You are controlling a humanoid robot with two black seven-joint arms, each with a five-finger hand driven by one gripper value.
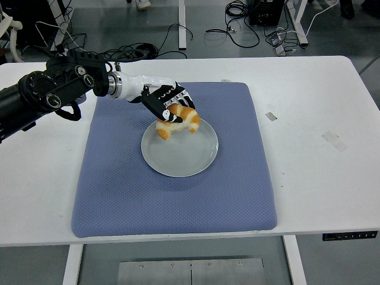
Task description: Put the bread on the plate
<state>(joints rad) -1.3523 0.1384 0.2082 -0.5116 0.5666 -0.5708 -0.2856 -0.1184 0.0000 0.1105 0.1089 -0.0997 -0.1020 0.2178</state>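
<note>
Gripping the golden-brown crescent-shaped bread roll [176,121] between curled fingers, the left black five-fingered hand [165,103] holds it over the far rim of the round pale grey ceramic plate [180,153], centred on the blue textured mat [172,190]. Transport appears complete; lowering and release remain.

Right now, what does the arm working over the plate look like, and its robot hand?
Only the left arm shows. It is bulky and black, with round silver-ringed joint caps and a black cable loop beneath it. A silver ring joins it to a glossy white forearm. The left robot hand is black with small white markings along the fingers.
</note>
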